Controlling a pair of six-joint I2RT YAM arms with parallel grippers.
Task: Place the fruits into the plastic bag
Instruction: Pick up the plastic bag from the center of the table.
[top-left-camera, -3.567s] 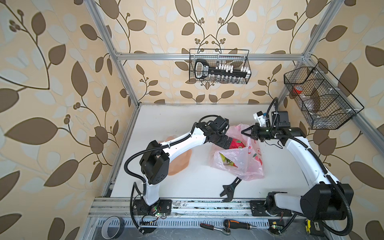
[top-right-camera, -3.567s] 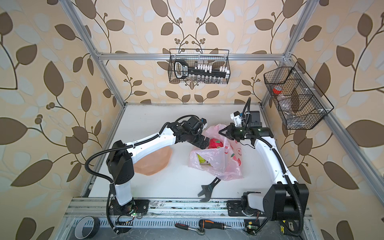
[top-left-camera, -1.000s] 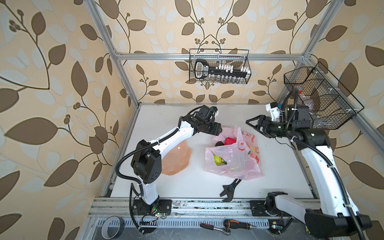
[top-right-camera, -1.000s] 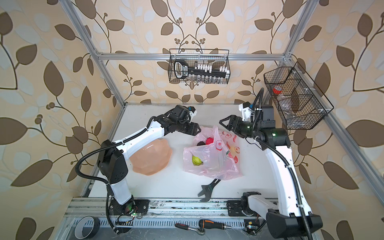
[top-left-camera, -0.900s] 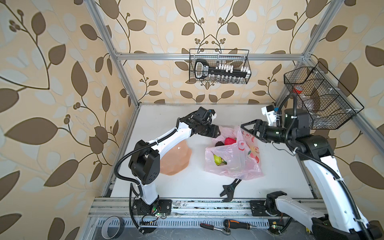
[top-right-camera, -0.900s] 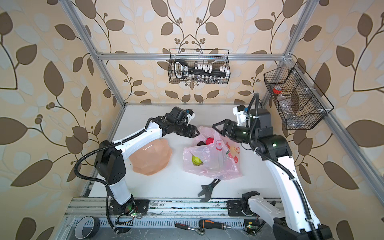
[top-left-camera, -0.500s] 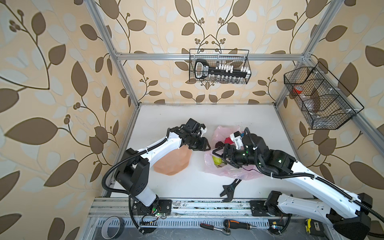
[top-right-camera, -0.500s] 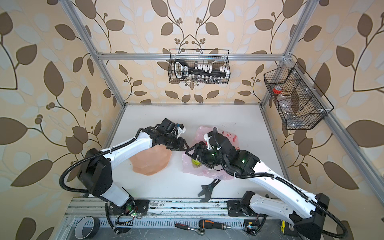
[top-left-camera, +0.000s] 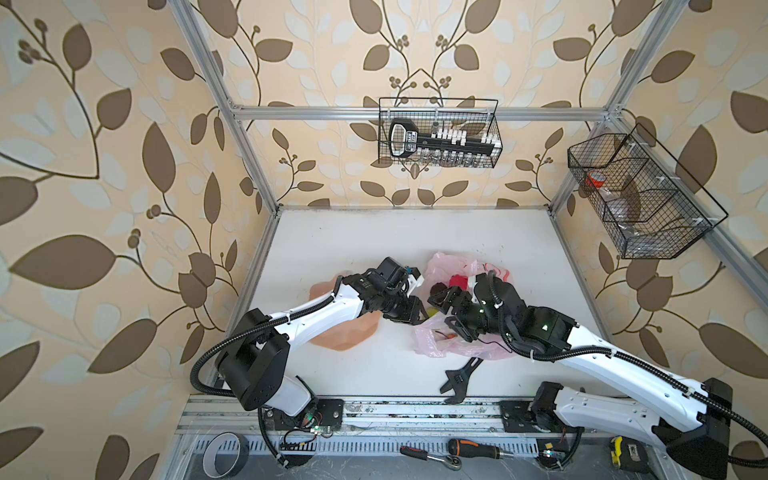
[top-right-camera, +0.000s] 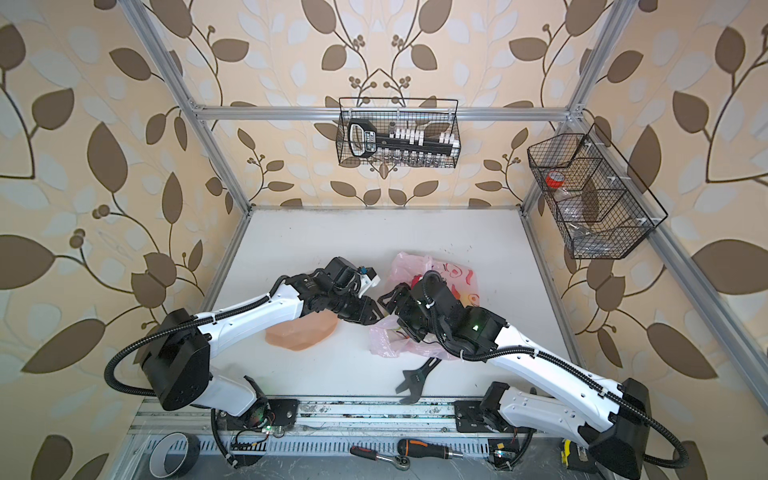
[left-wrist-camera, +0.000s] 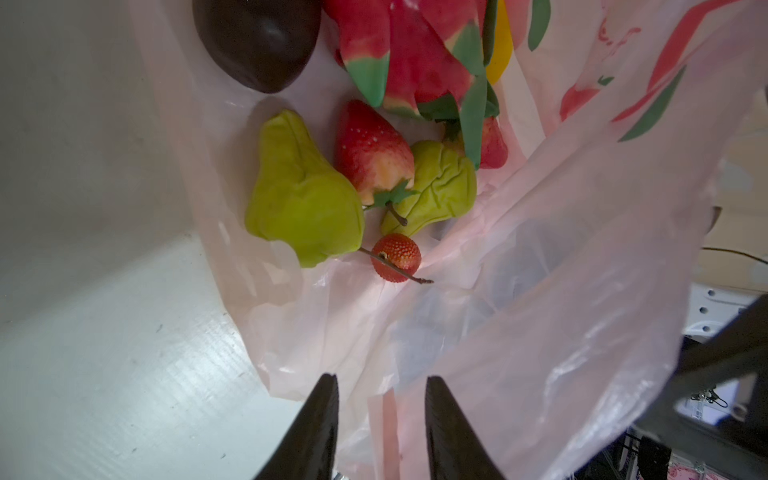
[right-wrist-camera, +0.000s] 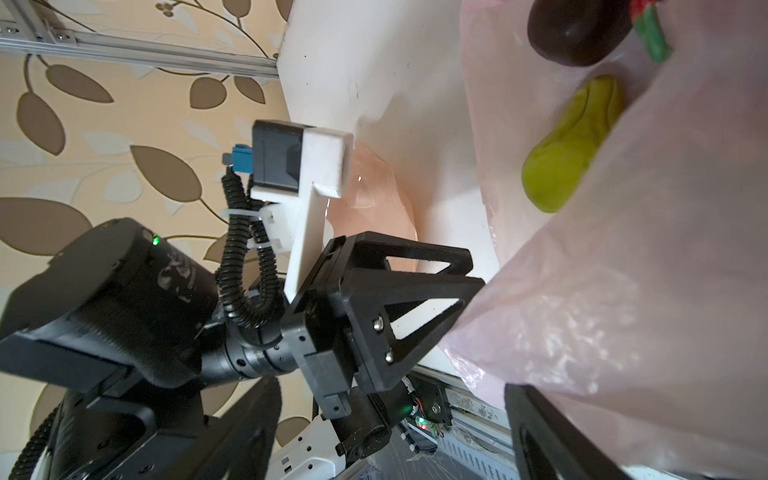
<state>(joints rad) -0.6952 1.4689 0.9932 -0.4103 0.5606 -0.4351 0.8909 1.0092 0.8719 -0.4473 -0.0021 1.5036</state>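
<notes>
Plastic bag film is seen between the fingers of the left gripper, which are set partly apart, not pinched. Just beyond, a strawberry, green pieces, a dark purple fruit and a dragon fruit are found inside the bag. The right gripper is spread wide over the bag, which is laid on the table near the peach plate.

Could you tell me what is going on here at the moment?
Both arms are at the plastic bag. The fruits lie in its open mouth: dark purple fruit, dragon fruit, strawberries, green pieces. The left gripper, jaws open, straddles the bag's edge; the right gripper, also open, faces it across the bag. The visible part of the peach plate holds no fruit.
</notes>
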